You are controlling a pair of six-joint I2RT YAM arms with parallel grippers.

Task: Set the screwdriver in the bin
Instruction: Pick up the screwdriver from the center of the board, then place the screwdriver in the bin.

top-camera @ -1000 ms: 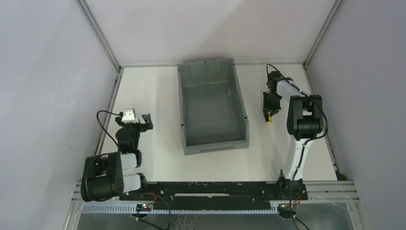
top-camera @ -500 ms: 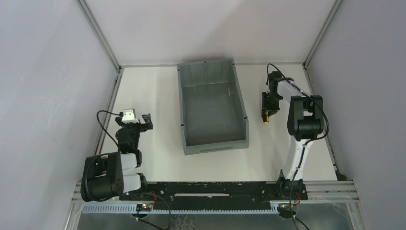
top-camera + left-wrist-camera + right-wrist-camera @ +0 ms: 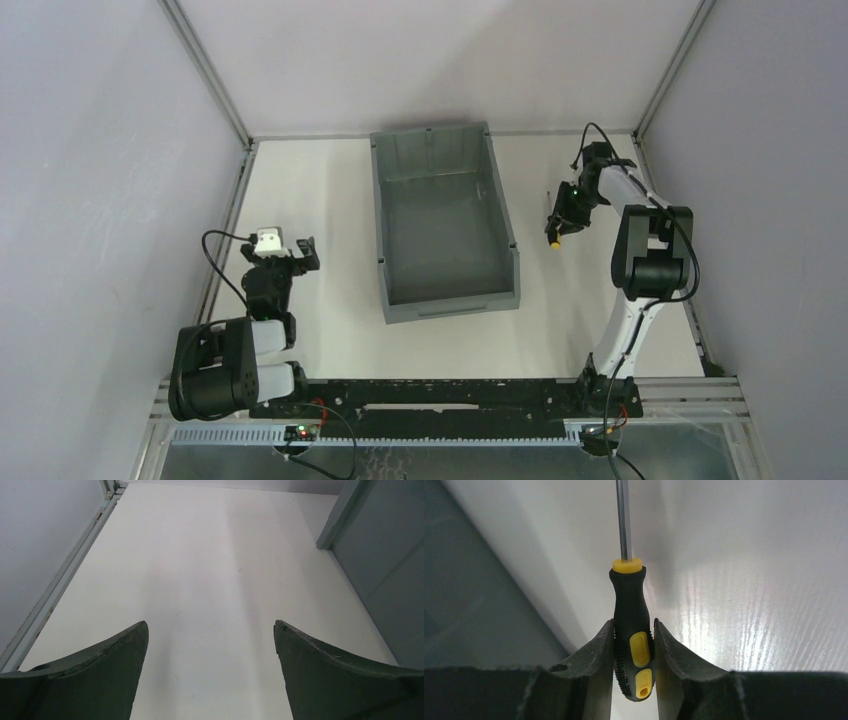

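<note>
Just right of the bin [image 3: 450, 303], the right gripper [image 3: 633, 626] stays clenched on the screwdriver [image 3: 630, 605]; its wrist has risen and swung, so the carry has likely begun; the left gripper [image 3: 211, 625] sits spread, idle.

Left wrist view | I see the left gripper [image 3: 211, 625], jaws wide apart, above the white table [image 3: 200, 555] | grey bin [image 3: 385, 565] wall at right | frame rail [image 3: 65, 580] along left
</note>
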